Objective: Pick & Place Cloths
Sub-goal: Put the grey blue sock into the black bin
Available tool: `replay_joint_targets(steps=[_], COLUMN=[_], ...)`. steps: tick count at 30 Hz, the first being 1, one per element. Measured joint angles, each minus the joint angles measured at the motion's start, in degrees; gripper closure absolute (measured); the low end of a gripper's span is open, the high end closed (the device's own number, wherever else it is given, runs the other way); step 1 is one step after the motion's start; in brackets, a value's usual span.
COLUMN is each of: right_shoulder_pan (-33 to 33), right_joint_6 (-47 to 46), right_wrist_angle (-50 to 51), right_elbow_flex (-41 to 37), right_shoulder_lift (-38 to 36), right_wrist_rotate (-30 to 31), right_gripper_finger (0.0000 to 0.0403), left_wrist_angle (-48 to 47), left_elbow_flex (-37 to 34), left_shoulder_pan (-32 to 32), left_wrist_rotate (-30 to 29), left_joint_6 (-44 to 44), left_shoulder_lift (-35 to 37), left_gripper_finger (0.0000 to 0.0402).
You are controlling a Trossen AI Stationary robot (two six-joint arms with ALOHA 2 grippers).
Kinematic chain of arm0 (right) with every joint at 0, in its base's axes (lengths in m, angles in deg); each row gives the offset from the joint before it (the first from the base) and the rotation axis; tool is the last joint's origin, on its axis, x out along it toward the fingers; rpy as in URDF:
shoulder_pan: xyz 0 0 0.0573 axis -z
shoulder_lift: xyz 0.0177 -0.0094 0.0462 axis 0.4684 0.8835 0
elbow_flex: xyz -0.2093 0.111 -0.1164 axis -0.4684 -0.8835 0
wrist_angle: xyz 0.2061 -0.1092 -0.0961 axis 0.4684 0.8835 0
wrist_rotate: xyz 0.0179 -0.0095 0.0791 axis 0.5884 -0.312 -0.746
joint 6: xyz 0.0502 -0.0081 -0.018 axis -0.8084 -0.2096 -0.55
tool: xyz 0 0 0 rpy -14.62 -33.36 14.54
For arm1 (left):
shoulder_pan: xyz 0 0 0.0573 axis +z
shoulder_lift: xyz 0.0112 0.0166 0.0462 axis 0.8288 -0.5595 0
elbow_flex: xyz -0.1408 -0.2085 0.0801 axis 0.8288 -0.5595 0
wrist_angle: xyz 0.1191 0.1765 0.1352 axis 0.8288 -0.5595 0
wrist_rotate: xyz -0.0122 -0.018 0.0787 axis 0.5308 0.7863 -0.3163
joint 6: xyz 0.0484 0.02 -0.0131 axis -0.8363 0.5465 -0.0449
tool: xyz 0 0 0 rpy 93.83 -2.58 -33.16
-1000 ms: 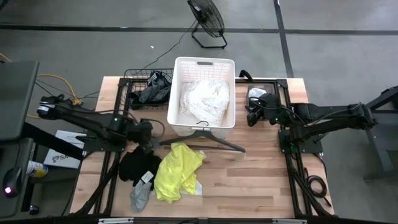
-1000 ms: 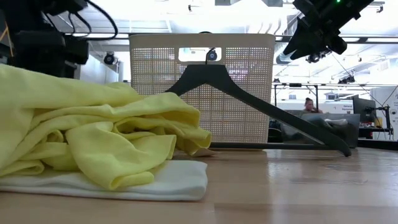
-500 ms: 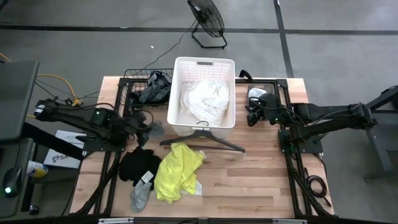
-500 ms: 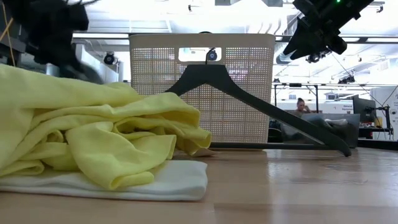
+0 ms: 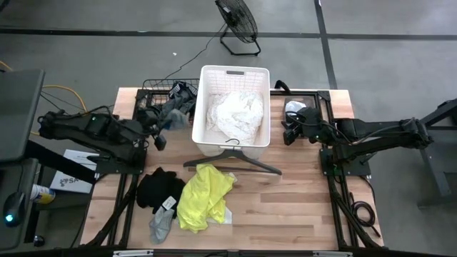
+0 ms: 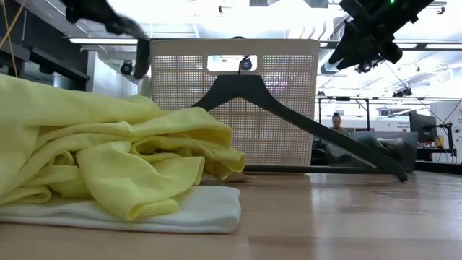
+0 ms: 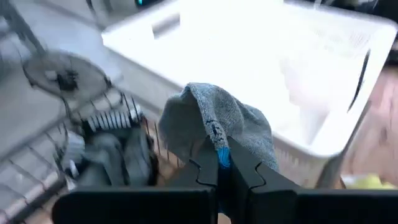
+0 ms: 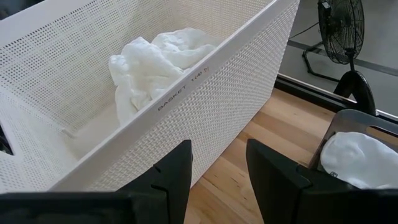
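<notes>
Wooden tabletop below, our left gripper [image 7: 222,163] pinches 1 small grey knit cloth [image 7: 214,124] beside the white slatted plastic basket [image 5: 234,77]; a thin grip may drop it short. Our right gripper [image 8: 217,162] waits, fingers spread.

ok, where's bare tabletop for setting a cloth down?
Free: the wood right of the neon yellow cloth, in front of the hanger. Crowded: front left, with the black cloth and grey cloth, and the wire rack beside the basket.
</notes>
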Motion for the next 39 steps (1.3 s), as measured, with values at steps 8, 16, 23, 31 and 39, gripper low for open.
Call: replay_joint_targets(steps=[8, 16, 23, 31, 39], right_shoulder_pan=[0.00, 0.00, 0.00, 0.00, 0.00], right_joint_6=[1.09, 9.46, 19.72, 29.98, 40.96], right_wrist_angle=[-1.35, -11.76, -25.63, -38.56, -56.53], right_elbow_flex=[0.00, -0.02, -0.02, -0.02, -0.02], right_shoulder_lift=[0.00, 0.00, 1.23, 7.00, 15.79], right_wrist_rotate=[0.02, -2.21, -11.23, -26.64, -31.89], right_gripper_finger=[0.0258, 0.0258, 0.0258, 0.0258, 0.0258], left_wrist_angle=[18.36, 34.49, 43.28, 48.04, 48.08], left_elbow_flex=[2.00, 1.97, 1.97, 1.97, 1.97], left_shoulder_pan=[0.00, 0.00, 0.02, 0.04, 0.07], left_wrist_rotate=[0.54, 4.99, 5.53, 5.53, 6.28], left_joint_6=[-22.86, -45.14, -56.95, -61.67, -61.99], left_shoulder_lift=[-0.75, -5.28, -10.76, -13.62, -13.60], left_gripper_finger=[0.0401, 0.0401, 0.0401, 0.0401, 0.0401])
